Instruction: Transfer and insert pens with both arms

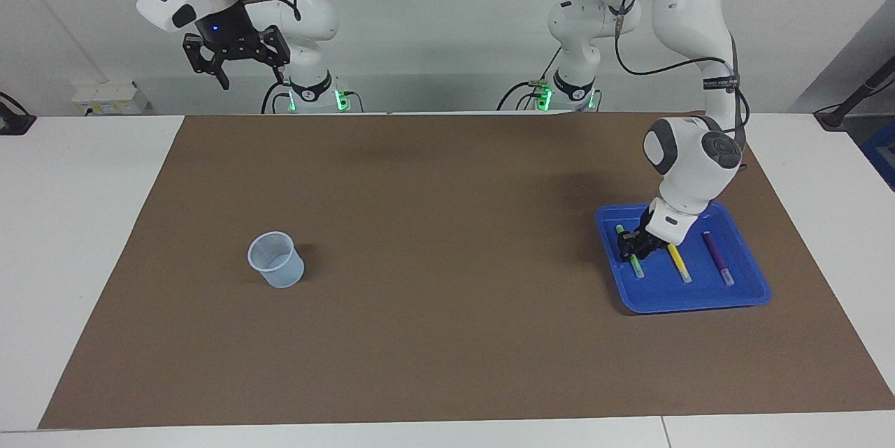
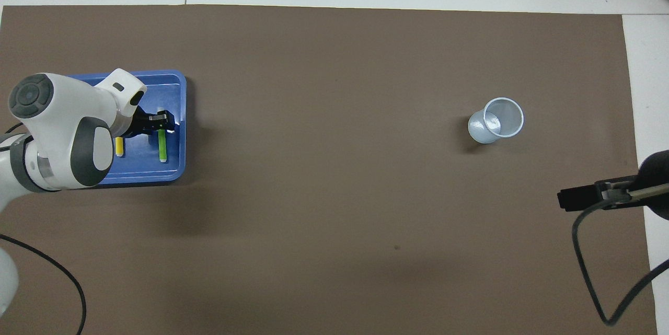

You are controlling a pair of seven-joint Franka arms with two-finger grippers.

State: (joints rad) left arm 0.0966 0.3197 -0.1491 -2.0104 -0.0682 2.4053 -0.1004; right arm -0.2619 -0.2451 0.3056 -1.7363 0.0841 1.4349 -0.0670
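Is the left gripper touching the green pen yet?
Cannot tell. In the facing view the left gripper sits low over the green pen in the blue tray, but neither view shows contact plainly.

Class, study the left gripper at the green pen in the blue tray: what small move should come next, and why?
Probably finish closing the left gripper on the green pen, then lift. It sits down over that pen in the blue tray, and the pen lies flat.
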